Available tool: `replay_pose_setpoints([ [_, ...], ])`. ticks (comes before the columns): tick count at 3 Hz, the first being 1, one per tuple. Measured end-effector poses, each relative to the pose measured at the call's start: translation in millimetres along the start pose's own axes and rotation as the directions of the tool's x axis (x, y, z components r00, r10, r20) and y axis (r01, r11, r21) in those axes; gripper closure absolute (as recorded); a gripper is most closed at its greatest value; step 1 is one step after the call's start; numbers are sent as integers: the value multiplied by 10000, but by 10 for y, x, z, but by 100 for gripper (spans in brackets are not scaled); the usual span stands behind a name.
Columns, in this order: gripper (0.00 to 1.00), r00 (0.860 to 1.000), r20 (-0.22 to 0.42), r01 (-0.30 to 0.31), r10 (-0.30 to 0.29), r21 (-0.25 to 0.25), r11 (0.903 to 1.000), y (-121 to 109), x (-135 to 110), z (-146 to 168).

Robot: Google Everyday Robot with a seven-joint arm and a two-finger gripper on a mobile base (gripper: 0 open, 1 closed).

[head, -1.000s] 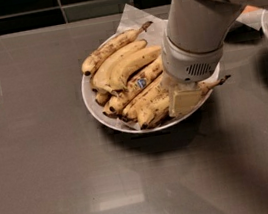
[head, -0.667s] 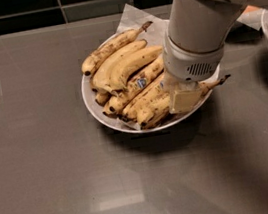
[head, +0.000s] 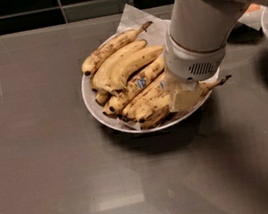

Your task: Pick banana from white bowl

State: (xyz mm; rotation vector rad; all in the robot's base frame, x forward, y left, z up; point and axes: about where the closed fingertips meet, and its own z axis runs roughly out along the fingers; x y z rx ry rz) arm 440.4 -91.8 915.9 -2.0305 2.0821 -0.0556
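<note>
Across the grey bench (head: 61, 191), the white bowl (head: 86, 94) sat far of centre. The gripper (head: 185, 97) was down at its near-right edge, on the banana (head: 153, 105), whose stem poked right. Jaws pinching or not? They had just closed on it. Best to hold gently and lift straight, clear of its neighbours.

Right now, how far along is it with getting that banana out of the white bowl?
Done: the hand is down in the white bowl, at its right side as seen, over the speckled banana whose dark stem pokes past the rim. In hand: the grasp; the jaws have just closed. Left: lifting the banana, which lies among the other bananas, out of the bowl.
</note>
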Motion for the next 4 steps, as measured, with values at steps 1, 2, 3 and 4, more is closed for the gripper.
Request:
replay_pose_setpoints([
  [1,100,9989,423,188,-208,470,9987,-4,-66,-257],
  [2,100,9958,788,382,-474,1146,9927,20,-132,-594],
  [3,100,9896,1214,566,-773,1656,9846,48,-197,-848],
  [4,100,9889,1219,627,-852,1775,9821,66,-234,-903],
])
